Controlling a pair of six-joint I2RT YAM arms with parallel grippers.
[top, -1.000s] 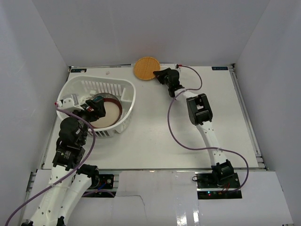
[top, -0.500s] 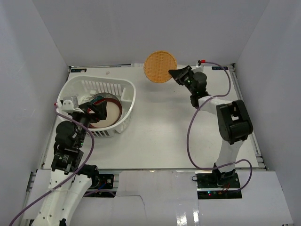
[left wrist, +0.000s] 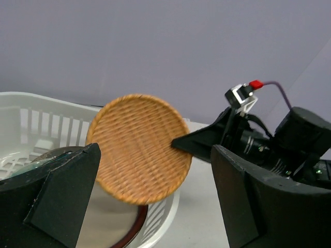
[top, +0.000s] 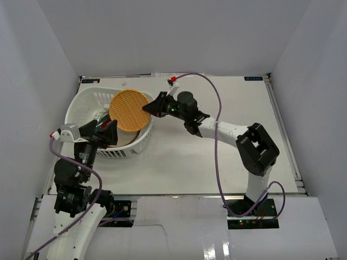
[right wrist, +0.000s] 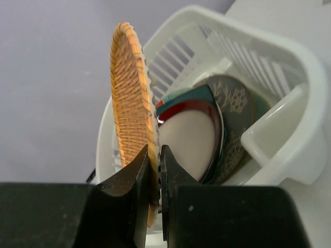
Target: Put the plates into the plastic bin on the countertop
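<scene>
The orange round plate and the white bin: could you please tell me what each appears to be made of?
The orange round plate looks woven, likely rattan or wicker: a matte basket-weave texture covers it. The white bin looks like moulded plastic, smooth and slightly glossy, with slotted sides and a rolled rim.

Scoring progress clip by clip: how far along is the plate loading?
Done: plates stacked in the plastic bin, maroon-rimmed cream plate on top. In hand: right gripper pinches the orange woven plate, tilted above the bin. Remaining: lower and release it; no other plate shows on the countertop.
</scene>
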